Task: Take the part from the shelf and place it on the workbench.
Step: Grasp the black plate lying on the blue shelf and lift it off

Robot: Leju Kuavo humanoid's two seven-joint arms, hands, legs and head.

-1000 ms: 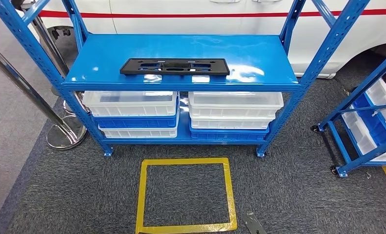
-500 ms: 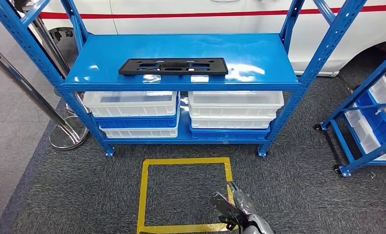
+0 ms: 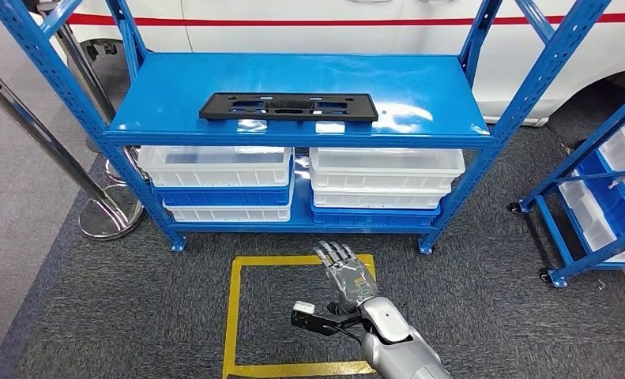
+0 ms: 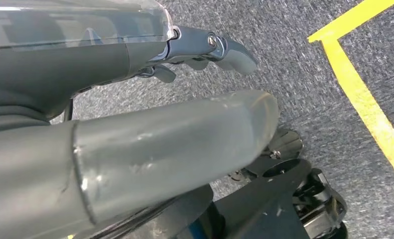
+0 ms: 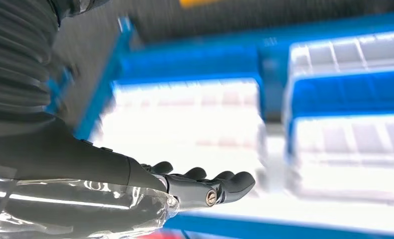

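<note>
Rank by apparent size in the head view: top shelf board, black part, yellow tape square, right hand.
1. Top shelf board
2. Yellow tape square, partly covered by the right hand
3. Black part
4. Right hand, though it sits closer to the camera, so its look is inflated

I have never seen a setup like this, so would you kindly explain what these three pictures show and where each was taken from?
This is a humanoid robot with two silver arms, each ending in a many-fingered hand. The wide picture comes from a camera high on its body, looking forward and down. It shows a blue shelf with a flat black part lying on its top board, and white and blue bins stacked below. A yellow tape square marks the grey carpet. The right hand reaches forward over that square, fingers apart, holding nothing.

The other two pictures come from cameras at the wrists. One looks past the left hand down at the carpet; it holds nothing that I can see. The other, blurred, looks past the right hand toward the bins.
</note>
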